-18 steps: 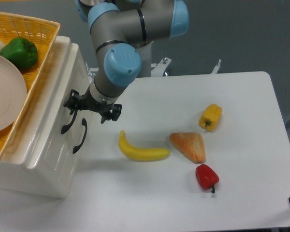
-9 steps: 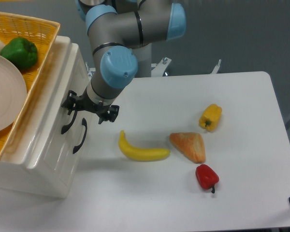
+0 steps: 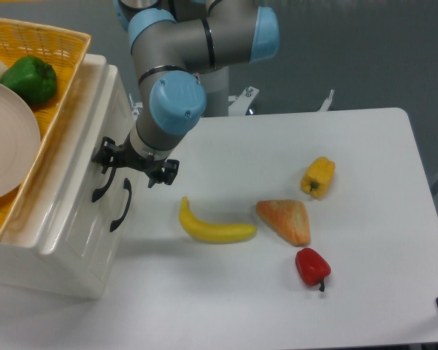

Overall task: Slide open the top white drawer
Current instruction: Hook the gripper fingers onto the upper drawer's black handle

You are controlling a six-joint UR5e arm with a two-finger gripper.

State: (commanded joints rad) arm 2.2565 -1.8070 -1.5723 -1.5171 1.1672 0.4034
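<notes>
The fingers [image 3: 135,162] stand spread wide, one black tip by the upper end of the top white drawer's [image 3: 95,138] curved black handle [image 3: 102,183], the other tip out over the white bench [image 3: 365,182]; whether the near tip touches the handle cannot be told. The drawer sits directly beside the fingers, in the cream cabinet [image 3: 66,240], and looks closed, flush with the front. Just below the fingers hangs the lower drawer's handle [image 3: 121,205]. On the cabinet top, up and away from the fingers, rests a yellow wicker basket [image 3: 58,109] holding a green bell pepper [image 3: 31,78] and a white plate [image 3: 7,146]. Out from the fingers on the bench lie a banana [image 3: 213,224], a triangular piece of bread [image 3: 285,219], a yellow bell pepper [image 3: 318,176] and a red bell pepper [image 3: 312,266], well apart from them.
</notes>
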